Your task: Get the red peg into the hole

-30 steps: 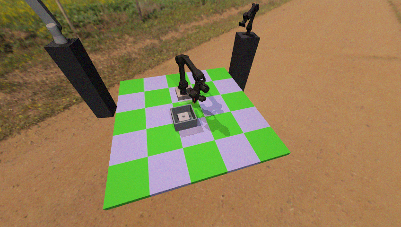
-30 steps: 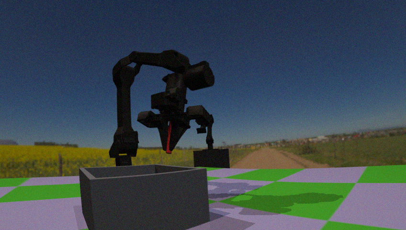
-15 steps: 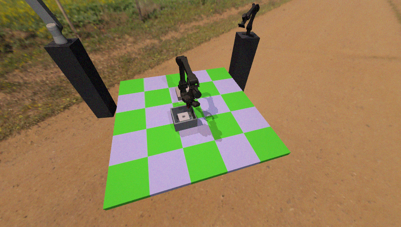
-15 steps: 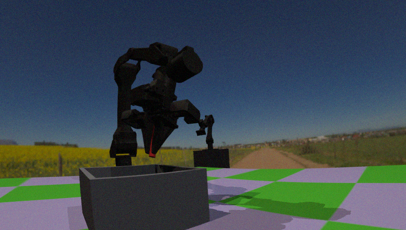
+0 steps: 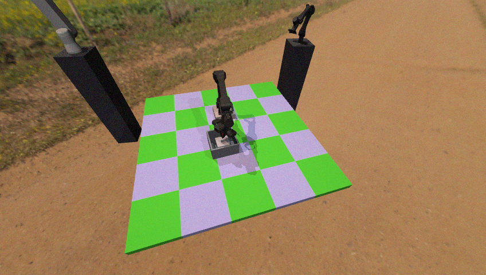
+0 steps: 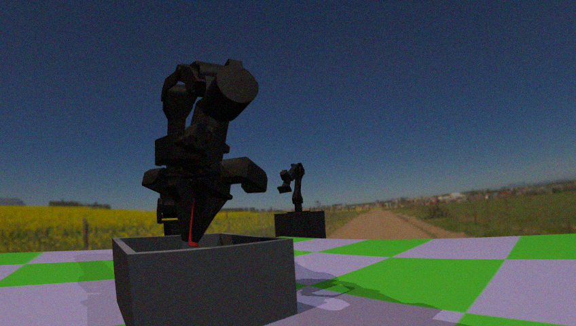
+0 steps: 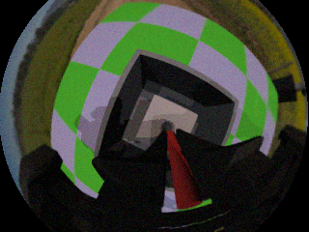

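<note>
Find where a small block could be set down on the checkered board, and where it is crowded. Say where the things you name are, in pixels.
Room: the checkered board (image 5: 201, 214) in front of the box (image 5: 225, 152). Crowded: around the box, with the hand (image 5: 223, 135) above it.

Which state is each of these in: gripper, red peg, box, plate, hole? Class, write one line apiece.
Gripper: shut on the peg, over the box
Red peg: held, slightly tilted, not fully in the hole
Box: open-topped, upright
Plate: at the box's bottom
Hole: partly hidden by the gripper; filling cannot be told
</note>
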Robot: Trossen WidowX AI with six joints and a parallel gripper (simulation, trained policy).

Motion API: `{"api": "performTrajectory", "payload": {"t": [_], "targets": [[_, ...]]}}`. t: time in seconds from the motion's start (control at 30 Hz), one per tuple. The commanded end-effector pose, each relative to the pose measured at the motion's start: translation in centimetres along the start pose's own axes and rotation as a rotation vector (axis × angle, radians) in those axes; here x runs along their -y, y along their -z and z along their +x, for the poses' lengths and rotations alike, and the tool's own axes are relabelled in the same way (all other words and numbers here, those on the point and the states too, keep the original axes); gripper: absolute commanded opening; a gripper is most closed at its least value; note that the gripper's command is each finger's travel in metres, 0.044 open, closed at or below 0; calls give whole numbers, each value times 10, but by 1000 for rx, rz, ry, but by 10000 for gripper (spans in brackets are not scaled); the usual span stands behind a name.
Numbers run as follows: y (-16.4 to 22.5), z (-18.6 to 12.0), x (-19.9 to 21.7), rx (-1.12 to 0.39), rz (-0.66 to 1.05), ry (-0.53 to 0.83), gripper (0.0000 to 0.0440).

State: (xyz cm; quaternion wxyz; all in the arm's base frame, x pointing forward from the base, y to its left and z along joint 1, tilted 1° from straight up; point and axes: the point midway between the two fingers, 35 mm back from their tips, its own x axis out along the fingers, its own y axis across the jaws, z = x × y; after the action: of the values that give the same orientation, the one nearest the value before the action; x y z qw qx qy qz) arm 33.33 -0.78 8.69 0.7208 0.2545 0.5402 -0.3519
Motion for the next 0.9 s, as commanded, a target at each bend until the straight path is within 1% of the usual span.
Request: {"api": "performTrajectory", "payload": {"t": [0.0,0.1,0.17,0.23,0.37,0.5,0.57,0.63,0.87], "targets": [[-4,12,-1,-23,-33,-8,0],[-3,21,0,-48,-62,-9,1],[-1,27,2,-67,-80,-7,18],[1,32,3,-87,-97,-5,54],[3,42,3,-120,-111,-3,149],[-9,41,2,-115,-145,-11,153],[-14,38,-2,-117,-149,-19,173],[-17,37,-5,-126,-149,-24,219],[-33,27,-23,-158,-140,-70,403]]}}
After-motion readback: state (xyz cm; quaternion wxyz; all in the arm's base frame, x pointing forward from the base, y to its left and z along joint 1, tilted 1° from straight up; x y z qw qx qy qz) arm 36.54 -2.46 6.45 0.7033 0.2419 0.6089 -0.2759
